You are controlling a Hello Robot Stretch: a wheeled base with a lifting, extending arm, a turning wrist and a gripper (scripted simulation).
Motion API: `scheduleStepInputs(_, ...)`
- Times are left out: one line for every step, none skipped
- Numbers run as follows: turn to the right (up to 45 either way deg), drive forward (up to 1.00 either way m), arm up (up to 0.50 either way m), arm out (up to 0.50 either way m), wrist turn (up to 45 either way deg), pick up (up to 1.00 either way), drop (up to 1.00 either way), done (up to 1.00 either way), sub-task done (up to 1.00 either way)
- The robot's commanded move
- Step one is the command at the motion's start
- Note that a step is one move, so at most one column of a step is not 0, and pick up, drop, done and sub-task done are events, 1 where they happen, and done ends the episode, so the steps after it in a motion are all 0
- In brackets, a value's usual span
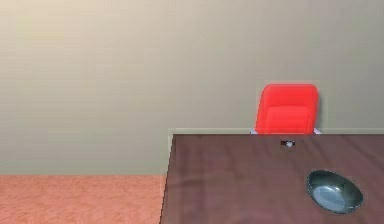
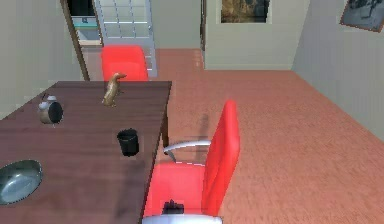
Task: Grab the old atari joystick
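A dark brown table (image 1: 250, 185) takes up the lower right of the forward view, with a small dark and pale thing (image 1: 288, 143) near its far edge. In the arm side view the same table (image 2: 80, 150) lies at the left. On it stand a round alarm clock (image 2: 50, 109), a black cup (image 2: 128, 142) and a brownish upright thing (image 2: 112, 90). A small dark thing (image 2: 175, 207) lies on the seat of the near red chair (image 2: 205, 160); its shape is too small to name.
A grey-blue bowl (image 1: 334, 190) sits on the table, seen again as the bowl (image 2: 18, 180) at the arm side view's left. One red chair (image 1: 289, 108) stands behind the table, another (image 2: 125, 62) at its far end. Bare reddish floor (image 2: 290, 120) stretches to the right, up to a wall with pictures (image 2: 245, 10).
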Motion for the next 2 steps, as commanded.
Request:
scheduleStepInputs(0.0,0.0,0.5,0.0,0.0,0.0,0.0,0.0,0.0)
scheduleStepInputs(0.0,0.0,0.06,0.0,0.0,0.0,0.0,0.0,0.0)
